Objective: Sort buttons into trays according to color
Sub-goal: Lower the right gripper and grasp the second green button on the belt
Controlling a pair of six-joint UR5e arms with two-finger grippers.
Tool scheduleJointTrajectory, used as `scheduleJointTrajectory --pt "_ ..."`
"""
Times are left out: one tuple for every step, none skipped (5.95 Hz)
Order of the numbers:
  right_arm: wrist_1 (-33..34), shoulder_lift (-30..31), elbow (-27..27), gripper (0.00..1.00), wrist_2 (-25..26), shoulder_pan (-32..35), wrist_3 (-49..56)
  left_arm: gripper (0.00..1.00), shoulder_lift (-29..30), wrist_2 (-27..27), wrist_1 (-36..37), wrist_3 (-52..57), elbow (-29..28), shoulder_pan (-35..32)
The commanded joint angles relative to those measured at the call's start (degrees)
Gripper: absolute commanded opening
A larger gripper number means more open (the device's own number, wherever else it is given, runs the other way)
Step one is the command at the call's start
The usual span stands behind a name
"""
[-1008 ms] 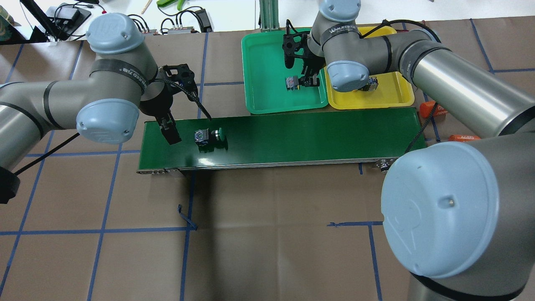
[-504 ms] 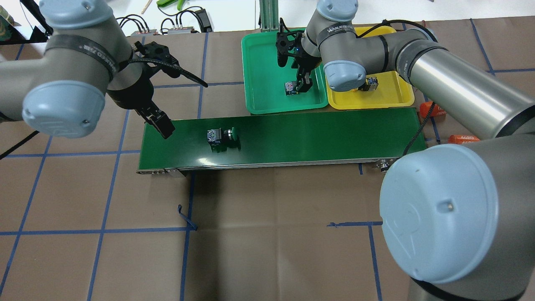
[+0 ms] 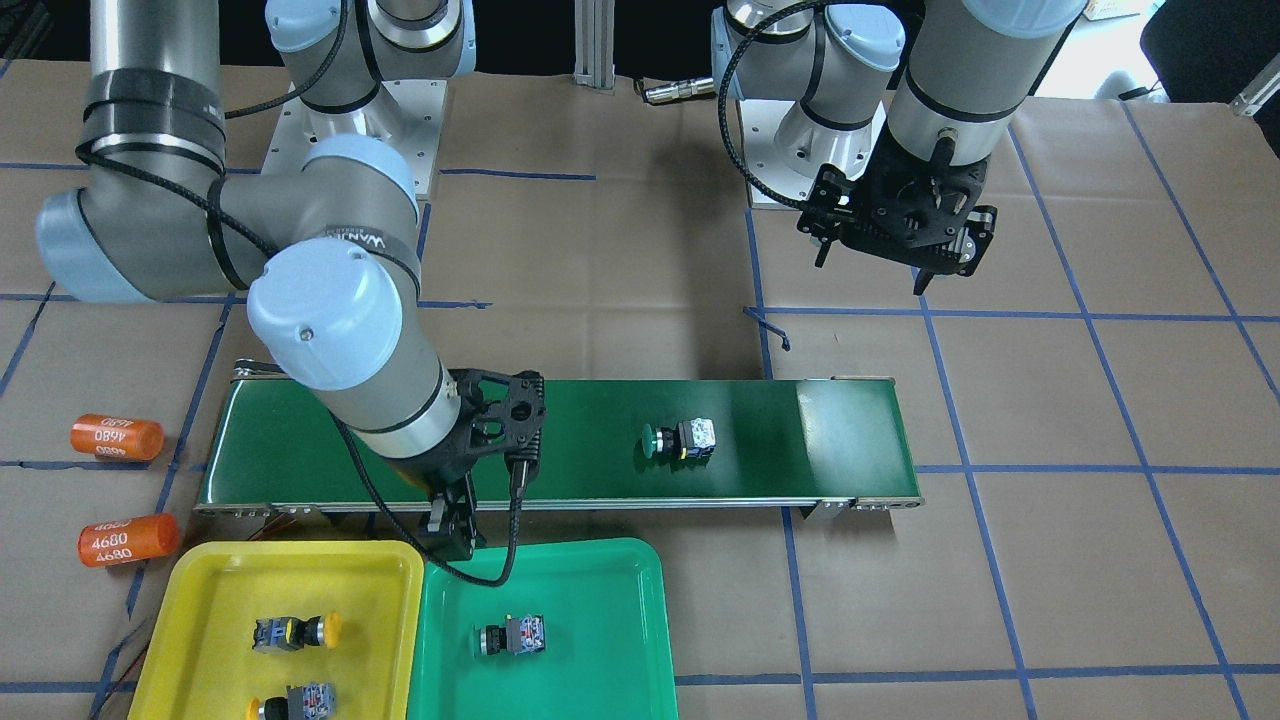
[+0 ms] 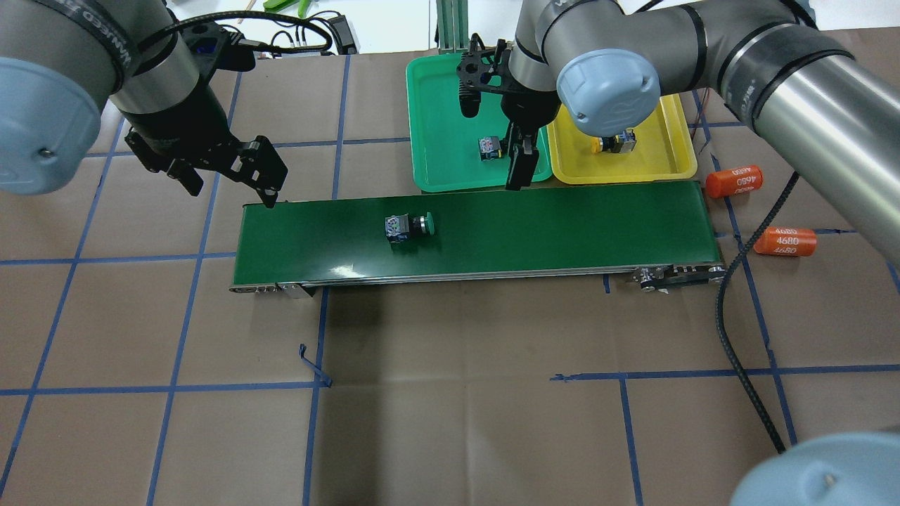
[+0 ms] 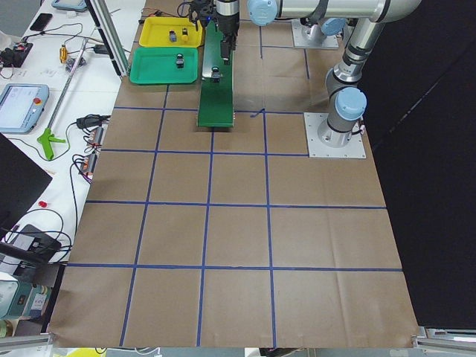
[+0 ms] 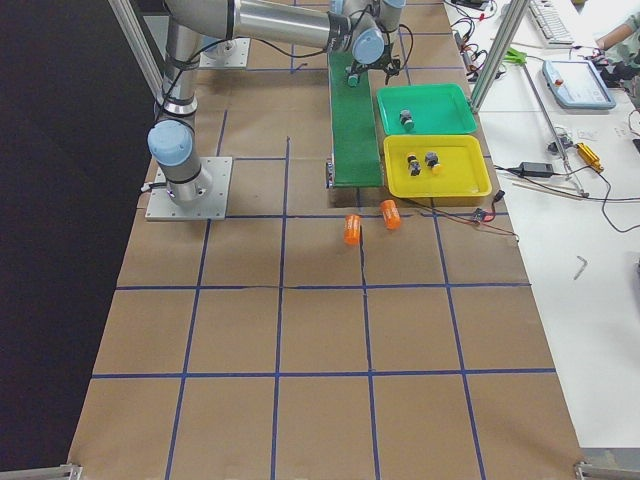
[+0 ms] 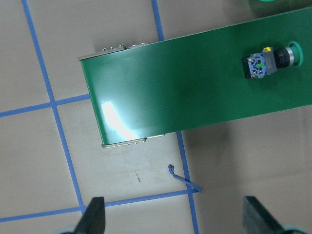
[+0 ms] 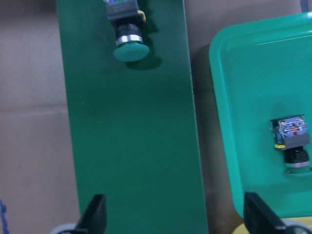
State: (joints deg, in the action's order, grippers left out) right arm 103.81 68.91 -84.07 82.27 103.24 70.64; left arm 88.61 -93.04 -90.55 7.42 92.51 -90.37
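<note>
A green button [image 4: 409, 227] lies on its side on the conveyor belt [image 4: 548, 232], also in the front view [image 3: 680, 439]. A second green button [image 4: 489, 149] lies in the green tray [image 4: 443, 98]. Two yellow buttons [image 3: 293, 633] [image 3: 295, 700] lie in the yellow tray [image 3: 200, 585]. My right gripper [image 4: 519, 165] is open and empty, over the green tray's near rim; its wrist view shows both green buttons [image 8: 127, 34] [image 8: 291, 141]. My left gripper [image 4: 228, 186] is open and empty, raised by the belt's left end, well left of the button on the belt [image 7: 268, 62].
Two orange cylinders marked 4680 [image 4: 733, 181] [image 4: 784, 240] lie on the paper right of the belt. The trays sit side by side just behind the belt. An aluminium post [image 4: 450, 24] stands behind the green tray. Blue tape lines cross the brown table cover.
The green button on the belt has travelled right. My left gripper has risen and drawn back from the belt. My right gripper has pulled away from the button in the green tray, toward the belt.
</note>
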Motion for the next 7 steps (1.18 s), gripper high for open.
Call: scheduleJointTrajectory --pt "0.4 0.3 -1.3 1.00 0.1 4.0 -5.4 0.98 -1.8 0.1 -0.3 -5.7 0.6 -0.2" --pt "7.1 -1.0 -3.7 1.00 0.1 5.5 -5.2 0.98 -1.8 0.8 -2.0 -6.1 0.3 -0.1" --pt "15.7 -1.4 -9.0 1.00 0.2 6.1 -4.8 0.98 -1.8 2.5 -2.0 -6.1 0.4 0.3" --pt "21.5 -1.1 -12.8 1.00 0.6 5.9 -2.7 0.98 -1.8 2.6 -1.8 -6.1 0.6 0.2" --pt "23.0 -1.2 -14.0 1.00 4.8 5.7 1.4 0.98 -2.0 4.2 -1.9 -6.0 1.0 0.3" --pt "23.0 -1.1 -14.5 1.00 7.2 4.7 5.2 0.98 -1.8 4.4 -1.8 -5.5 0.7 0.5" --pt "23.1 -1.0 -16.2 1.00 7.4 3.3 7.1 0.98 -1.9 4.2 -1.9 -4.6 0.7 0.8"
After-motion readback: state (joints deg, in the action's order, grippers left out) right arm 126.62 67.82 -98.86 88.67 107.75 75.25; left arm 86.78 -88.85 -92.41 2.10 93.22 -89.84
